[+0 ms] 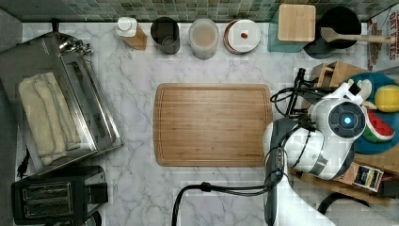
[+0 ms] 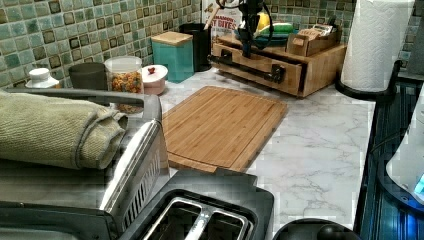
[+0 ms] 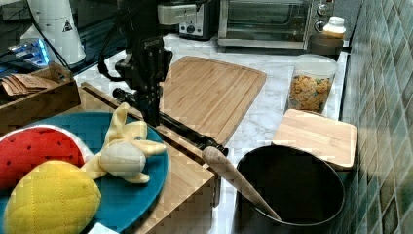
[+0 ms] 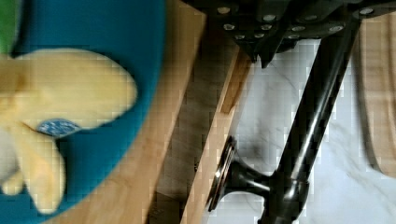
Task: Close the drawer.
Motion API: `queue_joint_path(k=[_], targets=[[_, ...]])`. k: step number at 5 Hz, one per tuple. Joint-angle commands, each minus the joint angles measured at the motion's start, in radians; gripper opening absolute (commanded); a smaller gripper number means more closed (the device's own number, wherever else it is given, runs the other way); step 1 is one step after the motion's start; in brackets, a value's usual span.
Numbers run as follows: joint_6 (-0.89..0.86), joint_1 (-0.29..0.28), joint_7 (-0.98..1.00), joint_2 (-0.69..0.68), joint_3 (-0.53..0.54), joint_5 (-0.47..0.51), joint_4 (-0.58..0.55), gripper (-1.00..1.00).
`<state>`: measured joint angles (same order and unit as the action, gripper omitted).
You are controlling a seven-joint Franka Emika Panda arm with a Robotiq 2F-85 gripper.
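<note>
The gripper hangs right over the drawer's black bar handle, its dark fingers down at the bar; whether they are clamped on it or apart, I cannot tell. The drawer sits in the front of the bamboo organizer and stands pulled out a little, a dark gap showing behind its front panel in the wrist view. On top of the organizer, a teal plate carries a plush banana, watermelon slice and yellow fruit. The cutting board lies on the marble surface just beside the drawer's handle.
</note>
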<state>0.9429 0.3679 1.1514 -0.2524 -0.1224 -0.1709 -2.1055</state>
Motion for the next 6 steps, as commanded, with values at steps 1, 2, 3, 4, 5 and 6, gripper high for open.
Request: queue_joint_path(k=[1,2,3,4,5,6], targets=[[-0.134,0.059,-0.057,0.051,-0.162,-0.167,0.085,-1.0],[-0.134,0.051,-0.055,0.05,-0.171,-0.165,0.085,-1.0],[-0.133,0.037,-0.053,0.05,-0.185,-0.161,0.085,-1.0],[-0.133,0.035,-0.052,0.05,-0.187,-0.16,0.084,-1.0],[-0.132,0.029,-0.051,0.049,-0.194,-0.158,0.084,-1.0],[-0.133,0.044,-0.054,0.05,-0.178,-0.163,0.085,-1.0]])
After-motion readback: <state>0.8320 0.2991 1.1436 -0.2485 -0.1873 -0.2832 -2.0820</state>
